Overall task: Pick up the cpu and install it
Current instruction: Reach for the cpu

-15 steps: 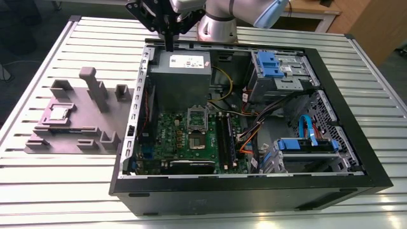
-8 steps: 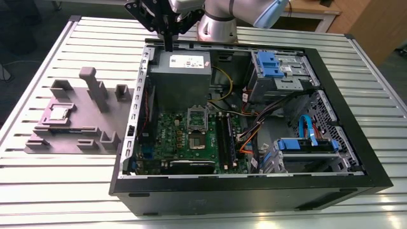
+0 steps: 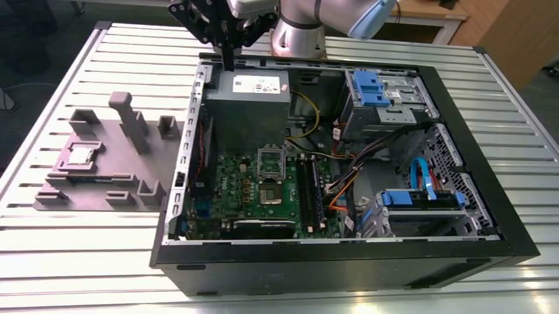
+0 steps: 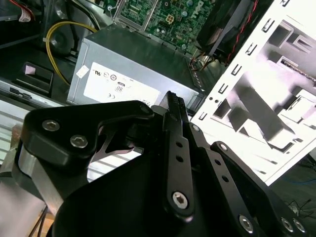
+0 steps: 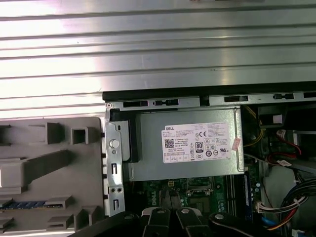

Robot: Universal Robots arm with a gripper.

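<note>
The cpu (image 3: 81,155), a small silvery square chip, lies in a recess of the grey fixture (image 3: 96,190) on the table, at the exterior view's left of the open computer case (image 3: 349,261). My gripper (image 3: 229,63) hangs over the case's far edge, just above the grey power supply (image 3: 249,104), well away from the cpu. Its black fingers are pressed together with nothing between them, as both wrist views show: gripper (image 4: 174,102), gripper (image 5: 166,200). The motherboard's socket (image 3: 269,194) sits uncovered in mid-case, with its metal frame (image 3: 271,159) lifted.
Black memory sticks (image 3: 307,190) stand beside the socket. Blue drive cages (image 3: 376,88) and loose cables (image 3: 349,176) fill the case's right side. The power supply (image 5: 187,148) lies directly below the gripper. Grey posts (image 3: 131,124) rise from the fixture. The slatted metal table (image 3: 88,261) surrounds everything.
</note>
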